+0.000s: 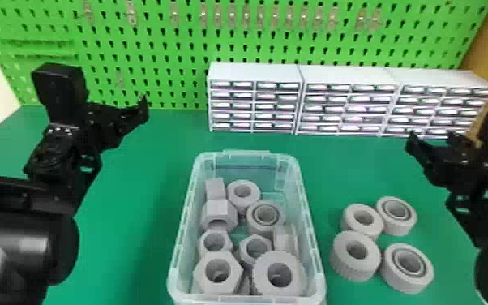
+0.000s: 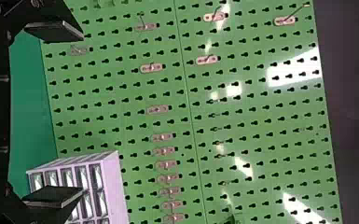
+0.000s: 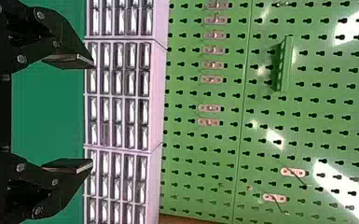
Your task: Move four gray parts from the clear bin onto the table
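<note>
1. Four gray parts are laid out on the surface, just outside the right side of the clear bin: a ribbed ring, a smaller ring, a far collared ring and a near collared ring. They are grouped closely, each with its bore facing up.

2. More gray parts are held in the bin, among them a large hex nut and a broad ribbed ring. By the task's count, these are not called for.

3. The left claw is spread wide, with nothing gripped between its fingers. It is raised beyond the bin's left side, well apart from the parts.

4. The right claw is likewise opened and empty — it is held above the surface on the far right, beyond the laid-out parts.

5. Behind the work, a row of drawer cabinets is set against the green pegboard.

6. The closing step is judged to be in hand: the required four are counted out, so the task appears to be complete.

7. No further pick is needed — next, both arms are best kept clear, so that neither the bin nor the grouped parts are knocked.
</note>
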